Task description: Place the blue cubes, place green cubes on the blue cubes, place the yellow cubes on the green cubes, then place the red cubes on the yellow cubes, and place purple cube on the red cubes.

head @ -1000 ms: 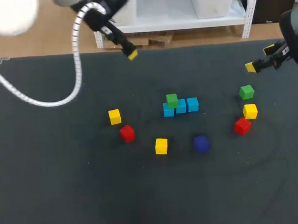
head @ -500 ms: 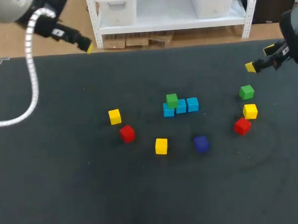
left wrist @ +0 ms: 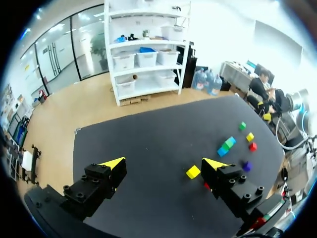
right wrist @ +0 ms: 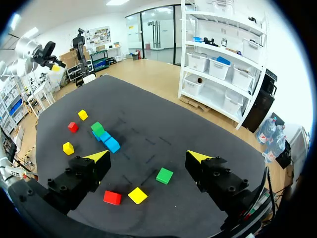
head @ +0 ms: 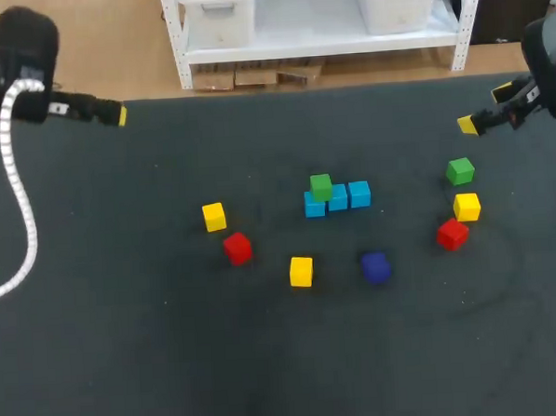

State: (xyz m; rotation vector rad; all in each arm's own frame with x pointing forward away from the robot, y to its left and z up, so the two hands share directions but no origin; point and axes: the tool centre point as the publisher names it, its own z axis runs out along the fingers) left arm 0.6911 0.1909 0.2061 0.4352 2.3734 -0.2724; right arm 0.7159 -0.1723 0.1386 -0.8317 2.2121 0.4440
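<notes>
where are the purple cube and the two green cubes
purple cube (head: 374, 263), head view, top face
stacked green cube (head: 321, 183), head view, top face
loose green cube (head: 460, 169), head view, top face

One green cube (head: 321, 185) atop the row of three blue cubes (head: 338, 199), purple cube (head: 375, 266) nearby.

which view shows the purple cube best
Head view: the small purple cube sits fully exposed, seen from above. The left wrist view shows only a tiny speck; the right wrist view doesn't show it.
</notes>
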